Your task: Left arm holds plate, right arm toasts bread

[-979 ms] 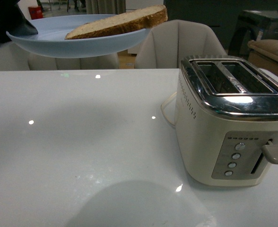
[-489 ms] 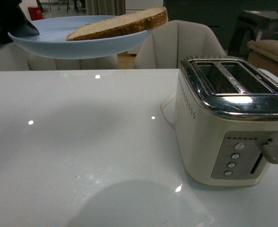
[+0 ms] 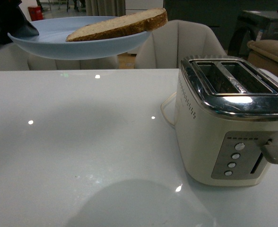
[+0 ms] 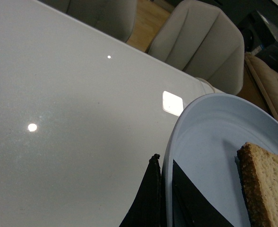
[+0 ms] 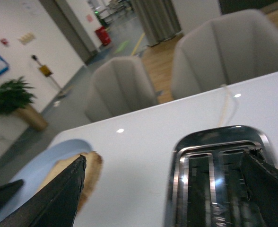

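Note:
The pale blue plate (image 3: pixel 68 45) hangs in the air above the table's far left. The bread (image 3: pixel 117 24) lies on it, its crust end jutting past the plate's right rim. My left gripper (image 3: pixel 16 23) is shut on the plate's left rim; in the left wrist view its black fingers (image 4: pixel 148 201) pinch the rim of the plate (image 4: pixel 210 142) beside the bread (image 4: pixel 266 189). My right gripper (image 5: pixel 162 189) is open and empty, high above the table between the bread (image 5: pixel 89 175) and the toaster (image 5: pixel 219 184). It is out of the front view.
A cream toaster (image 3: pixel 233 123) with a chrome top and two empty slots stands on the white table (image 3: pixel 82 151) at the right; its lever (image 3: pixel 273 152) is up. Its cord (image 3: pixel 166 111) trails behind it. Beige chairs (image 3: pixel 181 45) stand beyond the table's far edge.
The plate with the bread has shifted very slightly; otherwise nothing has visibly changed.

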`<state>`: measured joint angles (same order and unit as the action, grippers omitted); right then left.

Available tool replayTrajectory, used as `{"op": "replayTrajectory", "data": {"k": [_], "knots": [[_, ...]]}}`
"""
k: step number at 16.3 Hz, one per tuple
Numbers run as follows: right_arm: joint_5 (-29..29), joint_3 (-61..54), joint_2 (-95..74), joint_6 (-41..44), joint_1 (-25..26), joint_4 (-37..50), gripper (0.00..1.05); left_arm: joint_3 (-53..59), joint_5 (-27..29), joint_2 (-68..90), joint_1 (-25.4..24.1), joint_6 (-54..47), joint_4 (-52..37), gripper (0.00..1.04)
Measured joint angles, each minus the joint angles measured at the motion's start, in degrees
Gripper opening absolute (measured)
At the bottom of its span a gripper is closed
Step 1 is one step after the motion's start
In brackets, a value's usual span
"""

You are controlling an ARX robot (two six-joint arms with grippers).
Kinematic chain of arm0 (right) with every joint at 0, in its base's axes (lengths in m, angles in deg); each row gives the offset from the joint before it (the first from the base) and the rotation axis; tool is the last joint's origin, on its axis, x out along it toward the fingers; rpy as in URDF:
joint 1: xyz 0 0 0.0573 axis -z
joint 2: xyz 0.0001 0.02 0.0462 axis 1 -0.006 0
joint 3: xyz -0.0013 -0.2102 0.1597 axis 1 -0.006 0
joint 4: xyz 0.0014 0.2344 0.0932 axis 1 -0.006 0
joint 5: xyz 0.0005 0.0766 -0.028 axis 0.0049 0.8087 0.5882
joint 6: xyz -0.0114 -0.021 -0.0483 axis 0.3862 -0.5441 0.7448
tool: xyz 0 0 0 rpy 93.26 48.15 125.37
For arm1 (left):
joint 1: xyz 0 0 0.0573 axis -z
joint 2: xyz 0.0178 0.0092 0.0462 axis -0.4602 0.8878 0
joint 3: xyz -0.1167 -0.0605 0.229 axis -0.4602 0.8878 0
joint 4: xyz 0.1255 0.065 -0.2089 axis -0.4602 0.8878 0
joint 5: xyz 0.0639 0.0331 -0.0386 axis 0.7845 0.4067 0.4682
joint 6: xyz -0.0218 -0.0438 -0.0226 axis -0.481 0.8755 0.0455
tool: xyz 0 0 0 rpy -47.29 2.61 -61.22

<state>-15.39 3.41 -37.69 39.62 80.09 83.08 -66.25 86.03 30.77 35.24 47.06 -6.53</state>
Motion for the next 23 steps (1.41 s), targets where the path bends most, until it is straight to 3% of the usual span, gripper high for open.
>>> {"op": "replayTrajectory", "data": {"k": [4, 5, 13, 15, 21, 23], "knots": [[2.8, 3.8, -5.3, -7.5, -2.5, 0.1, 0.98, 0.0, 0.0, 0.0, 0.0, 0.0, 0.0, 0.03], [8.7, 15.4, -20.3, -25.7, -8.6, -3.8, 0.98, 0.0, 0.0, 0.0, 0.0, 0.0, 0.0, 0.03], [8.7, 20.5, -24.6, -28.8, -12.3, -6.3, 0.96, 0.0, 0.0, 0.0, 0.0, 0.0, 0.0, 0.03], [8.3, 21.0, -24.8, -29.0, -12.7, -6.2, 0.78, 0.0, 0.0, 0.0, 0.0, 0.0, 0.0, 0.03], [7.4, 21.5, -25.4, -28.9, -12.6, -5.2, 0.1, -0.1, 0.0, 0.0, 0.0, 0.0, 0.0, 0.03], [7.1, 21.5, -25.4, -28.3, -12.6, -4.7, 0.03, -0.1, 0.0, 0.0, 0.0, 0.0, 0.0, 0.03]]}}
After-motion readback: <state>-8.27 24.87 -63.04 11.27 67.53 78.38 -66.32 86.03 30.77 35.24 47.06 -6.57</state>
